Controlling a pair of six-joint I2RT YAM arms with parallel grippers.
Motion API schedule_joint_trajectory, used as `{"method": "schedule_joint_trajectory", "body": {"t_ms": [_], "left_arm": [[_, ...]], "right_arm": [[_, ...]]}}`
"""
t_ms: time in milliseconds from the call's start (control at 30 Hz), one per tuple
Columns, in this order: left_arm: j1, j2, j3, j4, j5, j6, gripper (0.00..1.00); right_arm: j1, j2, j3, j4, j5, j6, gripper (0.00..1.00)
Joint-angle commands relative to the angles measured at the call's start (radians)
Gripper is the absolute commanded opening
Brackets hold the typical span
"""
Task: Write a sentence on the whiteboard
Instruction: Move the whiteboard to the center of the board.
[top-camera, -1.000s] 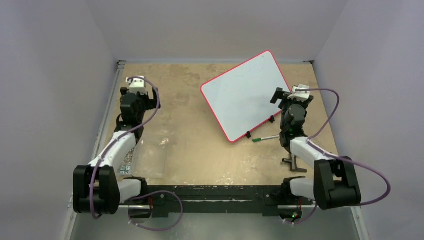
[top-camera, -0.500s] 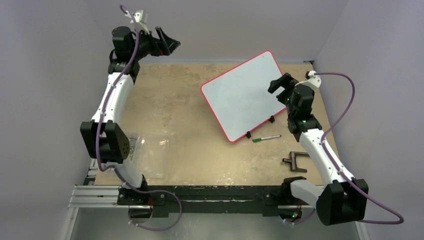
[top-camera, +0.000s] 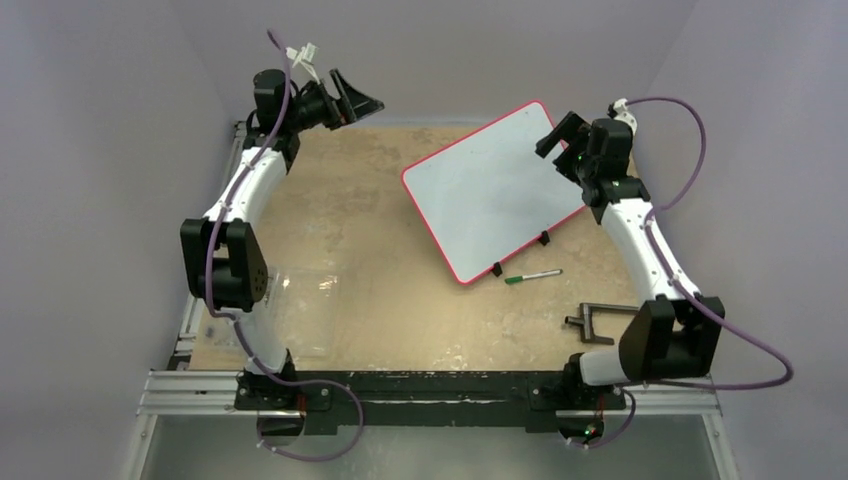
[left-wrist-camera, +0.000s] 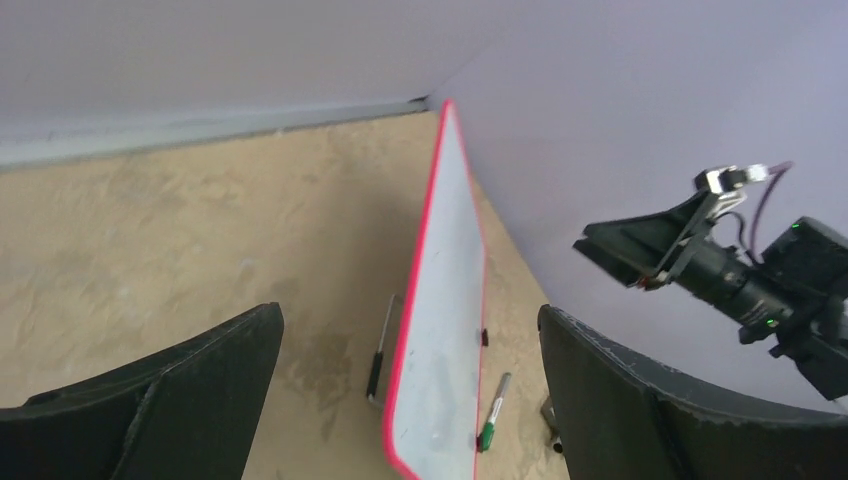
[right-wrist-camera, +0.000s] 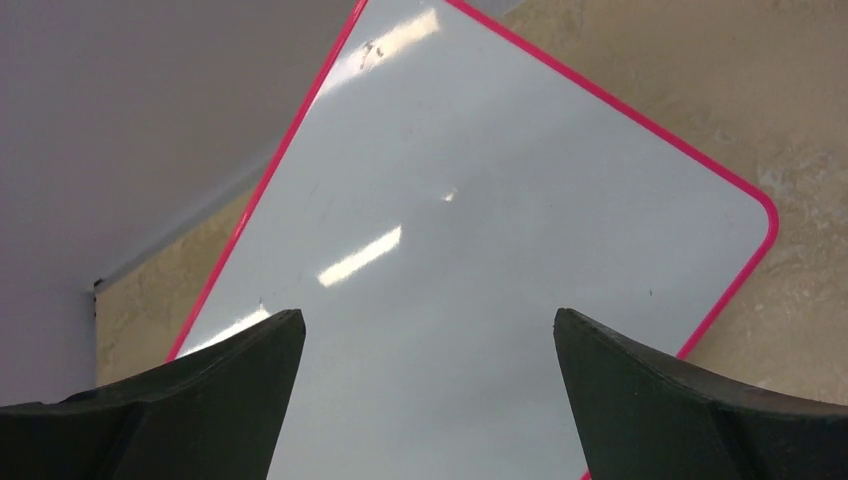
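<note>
The whiteboard (top-camera: 485, 195) with a thin red rim stands tilted at the back right of the table. Its face is blank and no green sentence shows on it. It also shows edge-on in the left wrist view (left-wrist-camera: 445, 330) and fills the right wrist view (right-wrist-camera: 480, 230). A green-capped marker (top-camera: 533, 276) lies on the table just in front of the board, also in the left wrist view (left-wrist-camera: 492, 425). My left gripper (top-camera: 365, 100) is open and empty, high over the back left corner, pointing toward the board (left-wrist-camera: 410, 312). My right gripper (top-camera: 555, 135) is open and empty above the board's far right part (right-wrist-camera: 428, 315).
A clear plastic sheet (top-camera: 300, 310) lies at the near left. A black metal bracket (top-camera: 590, 322) lies at the near right. Small black clips (top-camera: 497, 268) hold the board's lower edge. A black-handled prop (left-wrist-camera: 378, 355) sits behind the board. Grey walls close in on three sides.
Both arms rose from their folded rest poses. The left swung up and back to the far left corner. The right stretched up to the board's far right edge. Both grippers stayed open.
</note>
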Motion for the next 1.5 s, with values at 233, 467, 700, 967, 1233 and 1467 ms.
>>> {"method": "schedule_joint_trajectory", "body": {"t_ms": [233,467,700,967,1233,1467], "left_arm": [[-0.277,-0.453,-0.431,-0.393,-0.591,0.222,0.96],[-0.469,-0.536,-0.63,-0.327,-0.774,0.2,0.82],[-0.533,-0.461,-0.65,-0.298,-0.792,0.19,0.66],[-0.563,-0.412,-0.653,-0.277,-0.801,0.196,0.57],[-0.574,-0.367,-0.659,-0.25,-0.805,0.203,0.54],[-0.577,-0.315,-0.663,-0.213,-0.8,0.206,0.52]], "right_arm": [[-0.212,0.346,0.299,-0.078,-0.186,0.108,0.88],[-0.274,0.512,0.384,-0.071,-0.217,0.122,0.73],[-0.305,0.634,0.435,-0.042,-0.217,0.129,0.62],[-0.325,0.736,0.502,-0.005,-0.228,0.146,0.57],[-0.325,0.75,0.448,0.014,-0.281,0.149,0.54],[-0.325,0.726,0.343,0.026,-0.311,0.11,0.52]]}}
